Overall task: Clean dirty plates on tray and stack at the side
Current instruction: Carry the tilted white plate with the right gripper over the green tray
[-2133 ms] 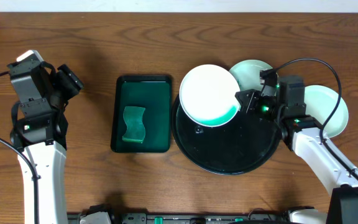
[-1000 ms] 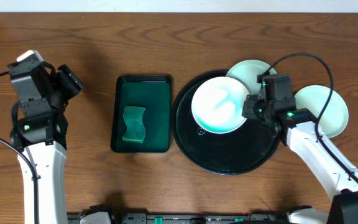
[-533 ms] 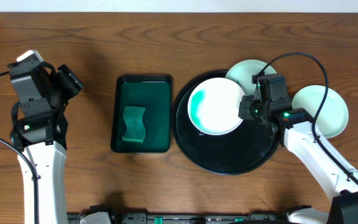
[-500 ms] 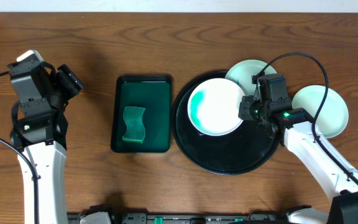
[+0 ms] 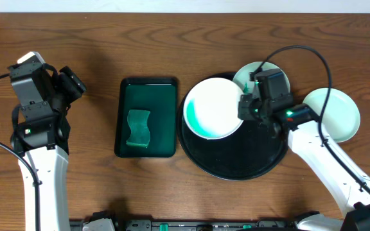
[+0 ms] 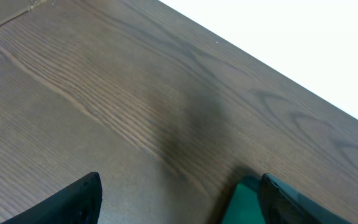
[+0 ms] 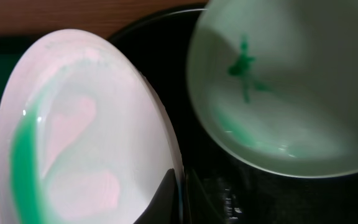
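My right gripper [image 5: 244,106] is shut on the right rim of a white plate [image 5: 212,106], held tilted over the left part of the round black tray [image 5: 236,157]. A green tint runs along the plate's lower left. In the right wrist view the rim of this plate [image 7: 86,137] sits between my fingers [image 7: 164,200]. A second plate [image 7: 284,99] with a green smear lies at the tray's back rim [image 5: 244,76]. A third plate [image 5: 342,115] rests on the table to the right. My left gripper [image 5: 73,83] stands open at the far left, holding nothing [image 6: 179,205].
A dark green rectangular tray [image 5: 162,115] holding a green sponge [image 5: 138,128] lies left of the black tray; its corner [image 6: 244,200] shows in the left wrist view. A black cable [image 5: 300,51] arcs over the right arm. Bare wooden table surrounds everything.
My right gripper has kept the held plate over the black tray, and the plate's tilt has turned. The left arm has stayed still.
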